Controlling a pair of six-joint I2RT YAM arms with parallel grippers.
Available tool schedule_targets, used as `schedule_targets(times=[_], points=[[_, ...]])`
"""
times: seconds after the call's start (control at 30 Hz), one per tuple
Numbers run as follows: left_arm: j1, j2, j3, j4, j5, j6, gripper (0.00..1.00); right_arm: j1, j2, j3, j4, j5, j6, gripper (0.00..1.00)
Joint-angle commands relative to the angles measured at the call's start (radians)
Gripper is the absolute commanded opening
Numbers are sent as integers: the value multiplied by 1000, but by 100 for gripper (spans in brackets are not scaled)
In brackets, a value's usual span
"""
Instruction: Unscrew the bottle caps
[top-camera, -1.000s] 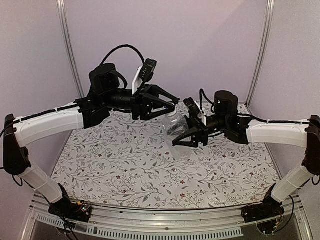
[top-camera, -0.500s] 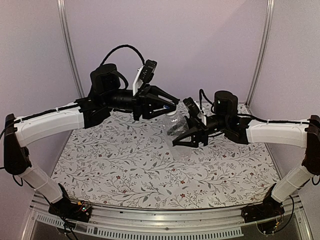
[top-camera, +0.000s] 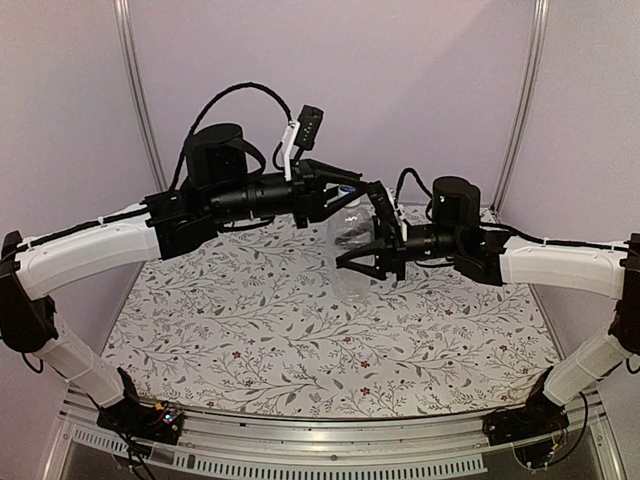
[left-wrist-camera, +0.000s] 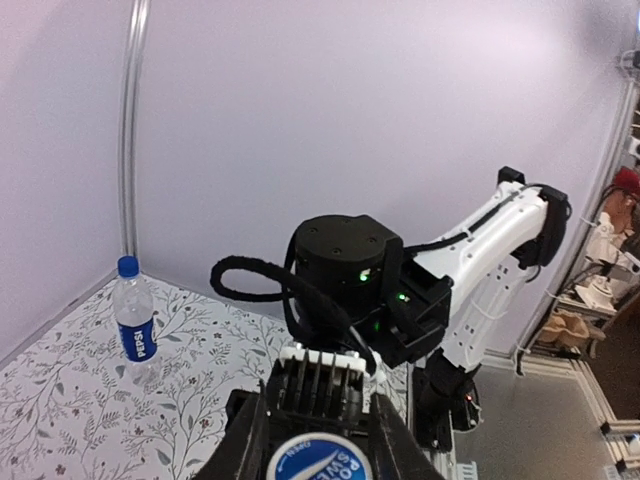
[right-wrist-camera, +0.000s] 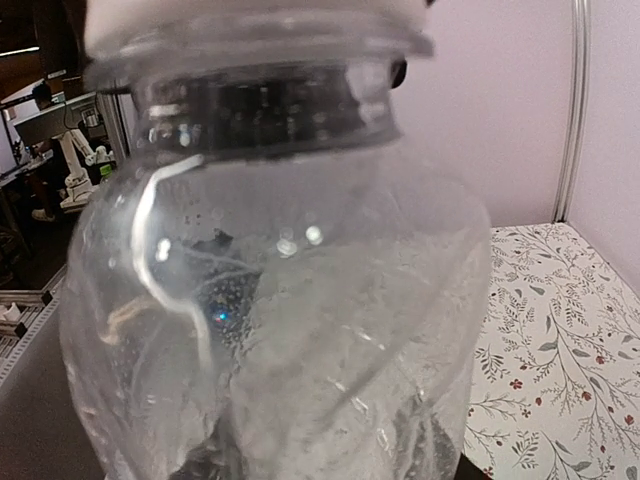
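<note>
The plain clear bottle is held up above the table between both arms. My right gripper is shut on its body, and the bottle fills the right wrist view. My left gripper sits over the bottle's top. In the left wrist view my left gripper is shut on the blue cap, which has white lettering. The labelled bottle stands upright on the table by the back wall with its blue cap on. It is hidden in the top view.
The floral tablecloth covers the table. Metal corner posts stand at the back left and back right. My right arm's wrist is close in front of the left wrist camera.
My left gripper moved right onto the bottle's top and closed on the cap. My right gripper shifted toward the back wall with the bottle.
</note>
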Motion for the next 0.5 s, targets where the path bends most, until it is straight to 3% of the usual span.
schedule_targets(times=[0.0,0.23,0.47], points=[[-76,0,30,-139,-413,-124,0,3,-14,24,-37,256,-18,42],[-124,-5,45,-209,-652,-129,0,3,-46,-10,-8,399,7,41],[-124,-18,25,-207,-724,-117,0,3,-67,-27,5,444,18,44]])
